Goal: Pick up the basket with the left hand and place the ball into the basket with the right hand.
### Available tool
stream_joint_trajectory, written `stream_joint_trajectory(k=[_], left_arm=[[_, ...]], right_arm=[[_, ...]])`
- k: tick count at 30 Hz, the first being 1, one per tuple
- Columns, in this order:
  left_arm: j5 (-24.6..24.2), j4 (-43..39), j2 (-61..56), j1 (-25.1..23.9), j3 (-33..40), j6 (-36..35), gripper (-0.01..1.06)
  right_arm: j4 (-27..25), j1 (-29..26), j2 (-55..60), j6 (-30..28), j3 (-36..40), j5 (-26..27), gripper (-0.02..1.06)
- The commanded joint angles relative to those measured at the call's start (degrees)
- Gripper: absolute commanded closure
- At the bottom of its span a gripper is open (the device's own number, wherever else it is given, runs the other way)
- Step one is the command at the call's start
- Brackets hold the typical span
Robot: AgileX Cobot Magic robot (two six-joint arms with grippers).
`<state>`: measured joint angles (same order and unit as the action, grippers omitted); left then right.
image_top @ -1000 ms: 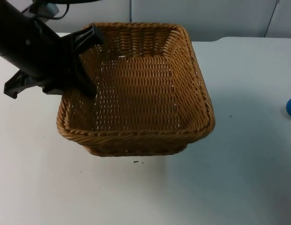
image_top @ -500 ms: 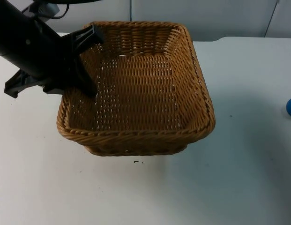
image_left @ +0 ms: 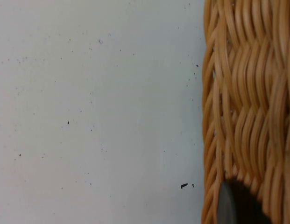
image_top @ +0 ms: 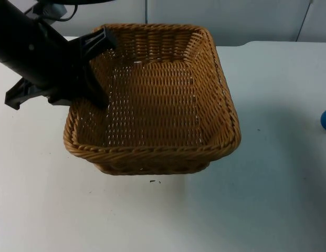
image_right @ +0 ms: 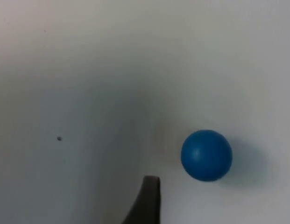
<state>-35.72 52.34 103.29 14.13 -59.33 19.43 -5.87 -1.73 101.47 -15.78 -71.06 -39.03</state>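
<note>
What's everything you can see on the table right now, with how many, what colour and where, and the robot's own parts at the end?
basket: one, brown wicker, empty, at the middle of the table and held at its left rim.
ball: one, blue, on the bare table far to the right of the basket, apart from it.
table: one, white, with a few dark specks in front of the basket.
partition wall: one, grey, behind the table.
left gripper: one, black, clamped on the basket's left rim.
right gripper: one, black, a fingertip above the table beside the ball, not touching it.
</note>
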Motion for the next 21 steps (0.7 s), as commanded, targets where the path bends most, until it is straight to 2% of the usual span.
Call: stream_joint_trajectory(k=[1, 9, 21], left_arm=[[0.04, 1.25, -0.87, 0.02, 0.04, 0.12, 1.04], [0.27, 1.25, -0.87, 0.02, 0.04, 0.12, 1.04], [-0.17, 1.35, -0.87, 0.02, 0.04, 1.19, 1.04]], right_arm=[[-0.09, -0.47, 2.39, -1.27, -1.19, 0.39, 0.26], [-0.01, -0.47, 14.19, -2.46, -3.92, 1.83, 0.26], [0.01, -0.47, 18.41, -2.46, -4.03, 6.49, 0.28]])
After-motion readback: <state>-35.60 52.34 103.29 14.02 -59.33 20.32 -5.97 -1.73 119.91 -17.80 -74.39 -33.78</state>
